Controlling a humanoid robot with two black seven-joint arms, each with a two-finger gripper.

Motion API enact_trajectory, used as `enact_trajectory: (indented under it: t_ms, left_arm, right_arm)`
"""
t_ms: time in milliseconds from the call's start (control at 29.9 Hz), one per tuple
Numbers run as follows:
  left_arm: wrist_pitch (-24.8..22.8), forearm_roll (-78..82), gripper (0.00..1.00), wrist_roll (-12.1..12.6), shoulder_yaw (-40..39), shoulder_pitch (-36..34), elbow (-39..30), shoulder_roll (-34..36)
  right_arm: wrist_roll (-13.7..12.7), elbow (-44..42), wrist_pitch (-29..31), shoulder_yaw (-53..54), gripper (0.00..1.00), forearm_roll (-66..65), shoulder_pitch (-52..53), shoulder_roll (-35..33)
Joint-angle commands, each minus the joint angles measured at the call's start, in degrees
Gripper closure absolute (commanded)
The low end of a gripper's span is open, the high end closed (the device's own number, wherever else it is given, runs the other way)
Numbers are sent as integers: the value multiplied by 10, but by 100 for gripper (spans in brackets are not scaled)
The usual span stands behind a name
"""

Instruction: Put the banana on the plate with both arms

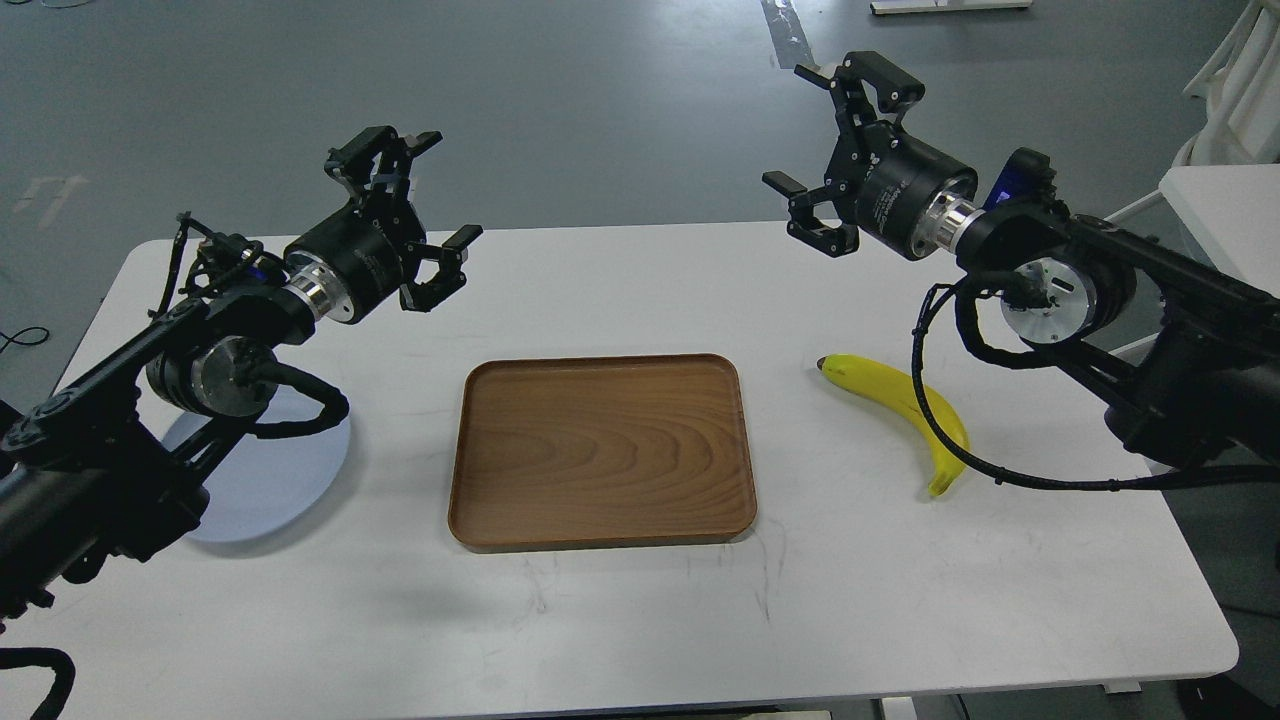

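Nothing of the task looks done yet, as far as I can judge: the banana lies on the table and the plate carries nothing.

At the lower left of the frame, the plate sits on the white table, partly hidden under the left arm's thick links. Above it, in the upper left, the left gripper hangs in the air with its claw spread wide, holding and touching nothing.

In the middle of the frame lies the wooden tray, bare, between plate and fruit.

At the right of centre, the banana rests flat on the table, dark tip toward the tray, well apart from the plate; a black cable of the right arm crosses in front of it. In the upper right, the right gripper is likewise released, fingers splayed, raised clear above the table and touching nothing.

What is left, I judge, is everything: the pick-up on the right, the carry across the tray, probably with a handover, and the set-down on the plate.
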Motion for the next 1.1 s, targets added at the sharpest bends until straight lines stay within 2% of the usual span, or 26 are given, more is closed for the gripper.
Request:
enact_trajectory:
  t_ms: [0, 568, 735, 1069]
  left_arm:
    - [-1, 0, 2, 0, 0, 2, 0, 1]
    - [1, 0, 2, 14, 1, 2, -23, 10]
    - [0, 0, 2, 25, 1, 3, -23, 13]
    - [0, 0, 2, 25, 1, 9, -23, 18]
  right_arm:
    - [0, -2, 0, -2, 0, 0, 3, 3]
    - [-2, -2, -3, -3, 0, 0, 4, 5]
    - [-2, -2, -5, -4, 0, 0, 4, 5]
    - [-2, -2, -5, -5, 0, 0, 7, 6]
